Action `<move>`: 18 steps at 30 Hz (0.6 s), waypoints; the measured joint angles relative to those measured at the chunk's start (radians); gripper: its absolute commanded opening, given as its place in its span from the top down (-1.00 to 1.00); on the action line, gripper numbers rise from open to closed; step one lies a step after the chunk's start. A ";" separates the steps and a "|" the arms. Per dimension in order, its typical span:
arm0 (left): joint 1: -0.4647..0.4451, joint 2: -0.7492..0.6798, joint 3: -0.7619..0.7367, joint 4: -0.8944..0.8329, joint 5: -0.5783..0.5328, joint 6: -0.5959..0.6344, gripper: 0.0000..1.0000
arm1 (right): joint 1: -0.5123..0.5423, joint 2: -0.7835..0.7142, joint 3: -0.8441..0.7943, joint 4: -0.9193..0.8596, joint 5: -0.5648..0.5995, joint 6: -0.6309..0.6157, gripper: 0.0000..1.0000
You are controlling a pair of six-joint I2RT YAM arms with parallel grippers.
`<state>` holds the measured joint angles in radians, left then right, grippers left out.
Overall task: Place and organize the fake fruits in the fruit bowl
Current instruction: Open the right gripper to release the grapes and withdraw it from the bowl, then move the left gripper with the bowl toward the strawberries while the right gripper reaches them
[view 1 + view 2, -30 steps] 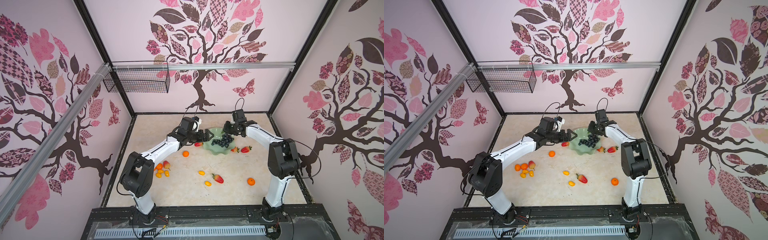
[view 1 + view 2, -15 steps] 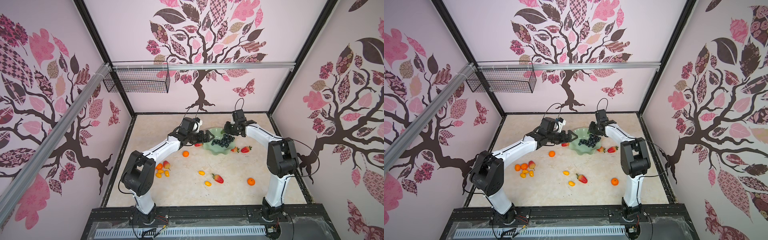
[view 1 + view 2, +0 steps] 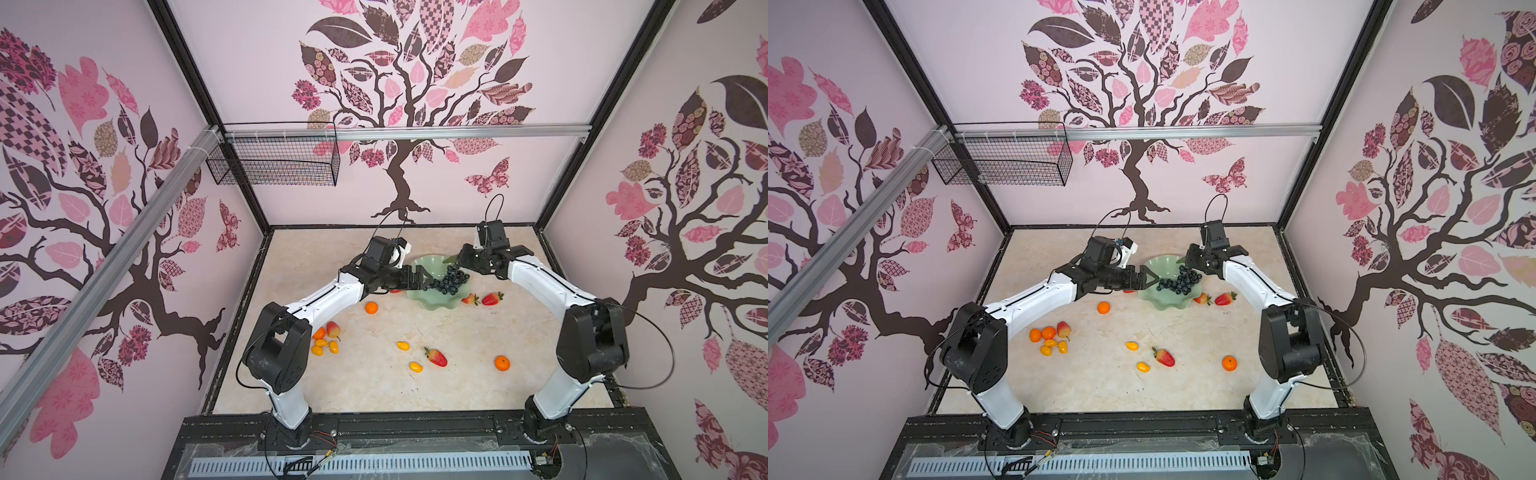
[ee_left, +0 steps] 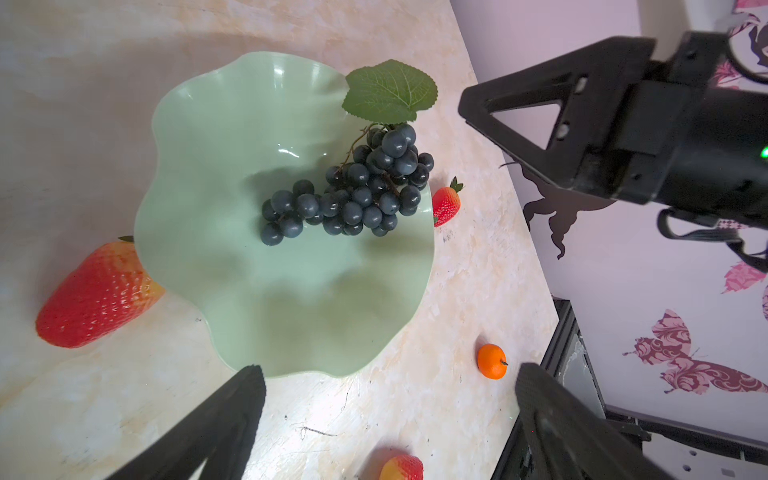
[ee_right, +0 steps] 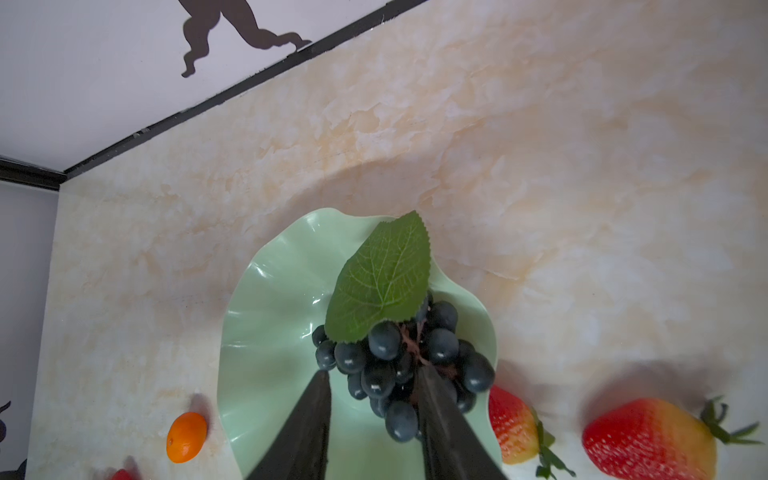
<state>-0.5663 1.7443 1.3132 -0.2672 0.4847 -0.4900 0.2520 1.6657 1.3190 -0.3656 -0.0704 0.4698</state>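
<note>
My right gripper (image 5: 373, 374) is partly open and holds nothing. Its jaws hang above the stem end of the grape bunch (image 4: 353, 195), and the left wrist view shows them clear of it. The bunch lies inside the fruit bowl (image 4: 232, 166), toward the rim on my right arm's side. My left gripper (image 4: 390, 370) is spread wide and empty, just off the opposite rim.

I judge that the next pick turns on this relation:
- The near strawberry (image 5: 511, 424) sits just beside the bowl rim on the table (image 5: 540, 166).
- The far strawberry (image 5: 648, 440) lies just past it.
- Both lie back from my right gripper, toward that arm's base, so the right arm is nearer.
- The far strawberry's long axis points away from the bowl, cap outward, so the jaws should close across that axis.

A third strawberry (image 4: 95, 295) lies against the rim on the left arm's side.
</note>
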 measured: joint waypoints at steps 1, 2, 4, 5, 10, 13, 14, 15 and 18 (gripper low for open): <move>-0.007 -0.003 0.000 -0.002 -0.005 0.008 -0.96 | 0.000 -0.033 -0.029 0.000 0.007 -0.001 0.24; -0.014 -0.006 0.000 -0.004 -0.010 0.014 -0.97 | 0.000 -0.062 -0.056 0.002 0.014 -0.002 0.24; -0.033 -0.014 0.000 -0.008 -0.022 0.028 -0.96 | -0.003 -0.121 -0.119 0.002 0.030 -0.002 0.26; -0.045 -0.018 0.000 -0.011 -0.031 0.036 -0.97 | -0.006 -0.146 -0.150 0.004 0.035 -0.002 0.26; -0.140 -0.033 0.002 -0.035 -0.096 0.092 -0.97 | -0.068 -0.279 -0.315 -0.002 0.058 0.010 0.27; -0.199 -0.033 0.002 -0.046 -0.125 0.117 -0.96 | -0.122 -0.340 -0.386 -0.010 0.070 0.023 0.28; -0.215 -0.033 0.002 -0.050 -0.132 0.123 -0.97 | -0.140 -0.351 -0.402 -0.012 0.069 0.026 0.28; -0.230 -0.033 0.002 -0.051 -0.140 0.127 -0.97 | -0.171 -0.362 -0.421 -0.010 0.057 0.032 0.28; -0.256 -0.027 0.007 -0.050 -0.154 0.126 -0.96 | -0.275 -0.367 -0.474 0.015 0.005 0.064 0.29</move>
<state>-0.8227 1.7168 1.3201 -0.3172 0.3302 -0.3645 -0.0227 1.2984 0.8452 -0.3508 -0.0654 0.5339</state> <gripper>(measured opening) 0.983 0.359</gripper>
